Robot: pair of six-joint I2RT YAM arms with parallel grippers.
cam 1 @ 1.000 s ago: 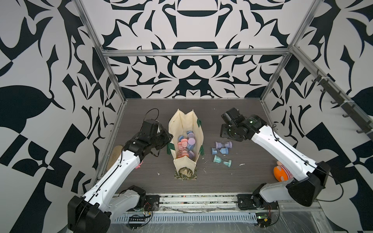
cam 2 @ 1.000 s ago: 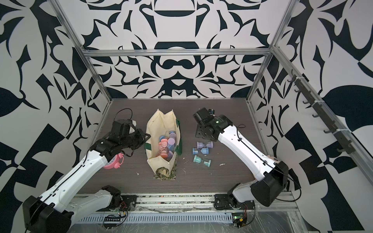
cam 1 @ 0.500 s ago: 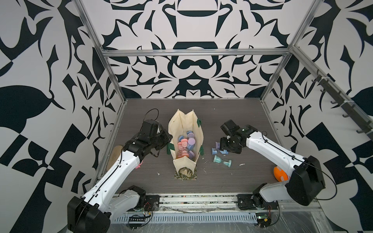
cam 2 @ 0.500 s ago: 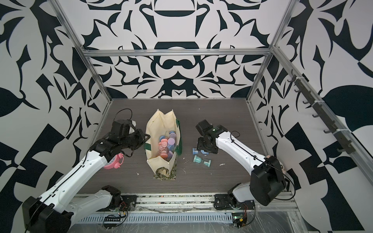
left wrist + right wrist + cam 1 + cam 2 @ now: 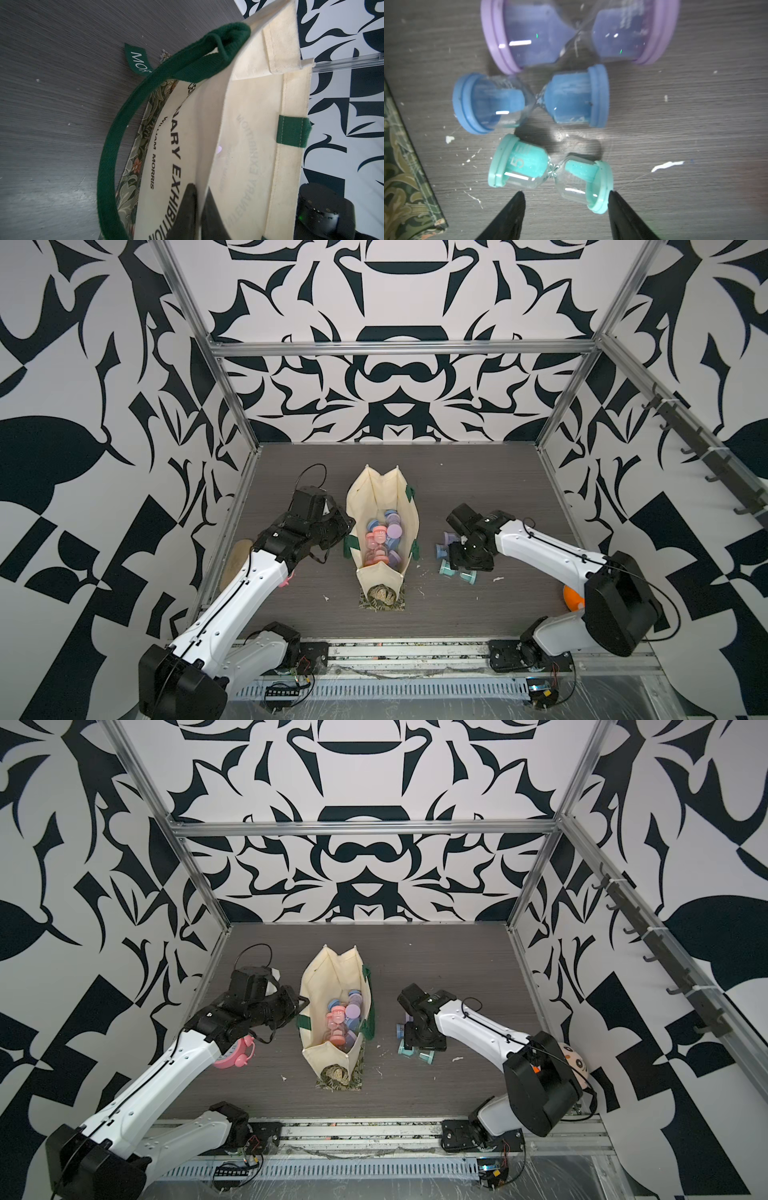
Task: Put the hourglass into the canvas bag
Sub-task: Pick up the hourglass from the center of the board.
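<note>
right gripper (image 5: 565, 193): fingers apart, empty | teal hourglass (image 5: 550, 172): lies flat just past the tips, long way runs finger to finger | left gripper (image 5: 199, 187): pinches bag (image 5: 249, 145) wall

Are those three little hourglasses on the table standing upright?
No: the purple hourglass, the blue hourglass and the teal hourglass all lie on their sides on the table.

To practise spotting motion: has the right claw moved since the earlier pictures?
Yes. The right claw has come toward the front rail, from level with the canvas bag's far end to above the loose hourglasses beside it.
</note>
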